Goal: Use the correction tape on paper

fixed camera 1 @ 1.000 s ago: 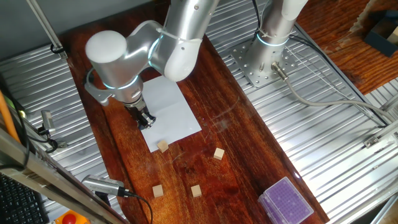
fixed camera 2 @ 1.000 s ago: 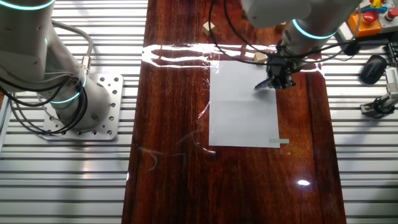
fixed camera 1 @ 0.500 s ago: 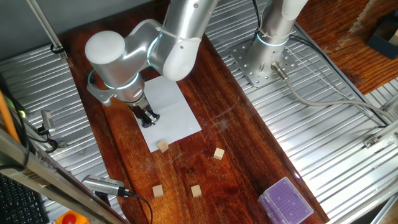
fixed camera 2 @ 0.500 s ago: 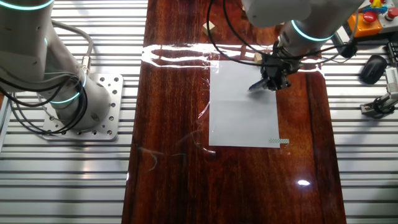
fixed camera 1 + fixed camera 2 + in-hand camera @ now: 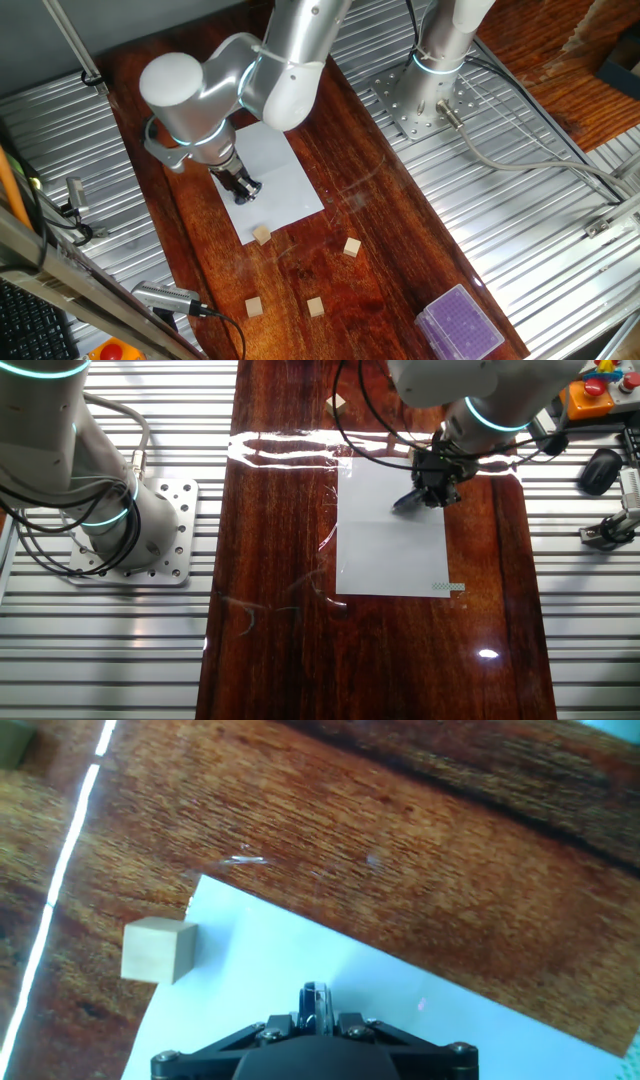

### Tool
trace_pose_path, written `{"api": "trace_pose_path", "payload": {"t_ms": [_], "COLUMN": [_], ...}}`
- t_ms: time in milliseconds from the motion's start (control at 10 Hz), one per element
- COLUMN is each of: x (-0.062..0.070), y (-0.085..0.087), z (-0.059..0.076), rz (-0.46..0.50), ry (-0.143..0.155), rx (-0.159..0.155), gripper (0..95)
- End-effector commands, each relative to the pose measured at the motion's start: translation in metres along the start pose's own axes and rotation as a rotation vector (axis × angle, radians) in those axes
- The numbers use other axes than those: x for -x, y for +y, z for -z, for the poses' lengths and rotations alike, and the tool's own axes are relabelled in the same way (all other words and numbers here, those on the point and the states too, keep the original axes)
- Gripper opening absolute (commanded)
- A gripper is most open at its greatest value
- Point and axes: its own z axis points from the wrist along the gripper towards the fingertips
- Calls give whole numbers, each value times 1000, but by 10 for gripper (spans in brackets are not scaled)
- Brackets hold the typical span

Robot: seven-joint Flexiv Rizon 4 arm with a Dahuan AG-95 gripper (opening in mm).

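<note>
The white paper (image 5: 280, 170) lies on the dark wooden table; it also shows in the other fixed view (image 5: 390, 555) and the hand view (image 5: 330, 965). My gripper (image 5: 243, 189) is low over the paper near its edge and is shut on the dark blue correction tape (image 5: 407, 504). The tape slants down with its tip at the sheet. In the hand view only the tape's narrow blue nose (image 5: 315, 1003) shows, sticking out between the black jaws of the gripper (image 5: 315, 1023). The tape's body is hidden by the hand.
Several tan wooden cubes lie past the paper's short edge, the nearest one (image 5: 262, 235) just off its corner; it shows in the hand view (image 5: 158, 951). A purple-topped clear box (image 5: 460, 323) stands at the table's near end. A second arm's base (image 5: 430, 95) stands beside the table.
My gripper has slid with the tape a short way across the paper, away from its edge toward the middle. The paper and cubes have not moved.
</note>
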Motion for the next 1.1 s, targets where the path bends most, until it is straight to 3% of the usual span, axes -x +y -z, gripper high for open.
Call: {"api": "trace_pose_path", "payload": {"t_ms": [100, 300, 700, 1100], "x": [-3, -2, -1, -5], "y": [1, 1, 2, 7], "z": [-1, -1, -2, 17], "rz": [7, 18, 25, 27], "ry": [13, 10, 1, -7], "rx": [3, 3, 13, 33], "gripper": [0, 380, 380, 380]}}
